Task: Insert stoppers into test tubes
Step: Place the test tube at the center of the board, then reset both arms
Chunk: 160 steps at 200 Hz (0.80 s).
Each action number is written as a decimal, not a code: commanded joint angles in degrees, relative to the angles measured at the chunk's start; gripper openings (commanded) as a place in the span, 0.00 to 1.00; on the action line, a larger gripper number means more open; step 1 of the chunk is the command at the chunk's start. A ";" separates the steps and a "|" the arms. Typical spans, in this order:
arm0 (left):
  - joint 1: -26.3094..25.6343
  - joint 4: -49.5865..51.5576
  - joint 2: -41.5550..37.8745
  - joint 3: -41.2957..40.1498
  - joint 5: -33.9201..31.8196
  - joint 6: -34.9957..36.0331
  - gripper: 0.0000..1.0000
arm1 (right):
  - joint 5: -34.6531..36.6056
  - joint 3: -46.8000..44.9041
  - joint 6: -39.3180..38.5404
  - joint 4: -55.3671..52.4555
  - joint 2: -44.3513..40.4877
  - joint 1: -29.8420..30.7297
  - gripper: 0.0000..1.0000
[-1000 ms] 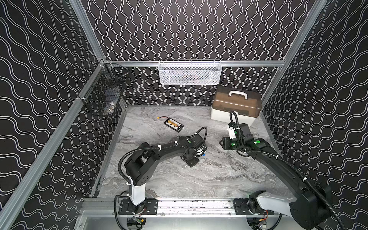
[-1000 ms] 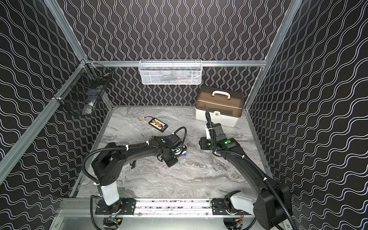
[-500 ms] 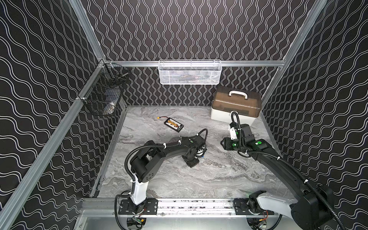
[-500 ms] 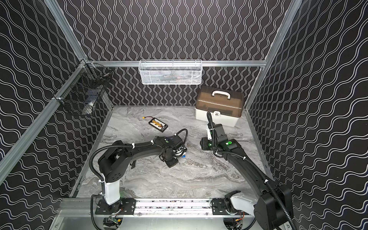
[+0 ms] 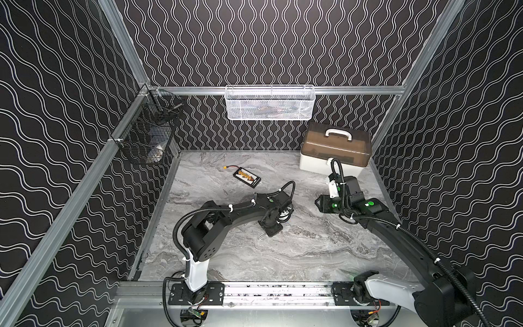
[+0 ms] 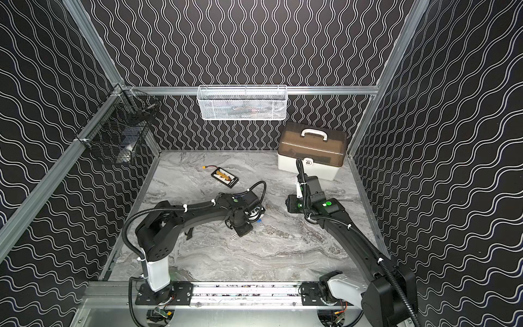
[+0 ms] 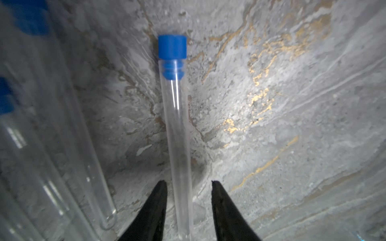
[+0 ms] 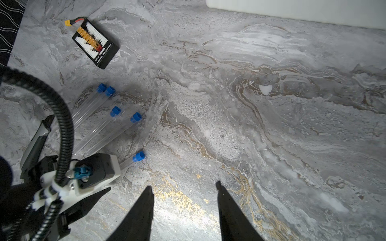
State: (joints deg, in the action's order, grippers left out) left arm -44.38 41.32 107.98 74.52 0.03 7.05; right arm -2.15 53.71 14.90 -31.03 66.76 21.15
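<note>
5 stoppered tubes, both grippers parted

The grey marble table (image 5: 311, 254) carries a white box (image 5: 314, 167) with a brown lid at its back right corner. The right gripper (image 8: 183, 184) hangs over bare marble, jaws apart and empty. The left gripper (image 7: 188, 181) sits low, jaws narrowly parted on either side of 1 of the 5 test tubes (image 7: 177, 135), clear of it. A battery board (image 8: 96, 42) lies further back. The test tubes lie flat near mid-table, blue stoppers (image 7: 172, 47) in their mouths
</note>
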 commanded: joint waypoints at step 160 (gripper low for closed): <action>33.14 -48.36 -39.86 -37.61 -20.44 -15.11 0.99 | 15.94 -23.19 -7.09 49.88 7.41 -19.50 0.71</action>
State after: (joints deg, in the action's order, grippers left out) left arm -15.49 4.80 68.88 40.86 -20.01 -5.32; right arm 12.64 34.22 9.93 1.43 71.00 3.22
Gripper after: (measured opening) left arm 0.997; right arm 0.728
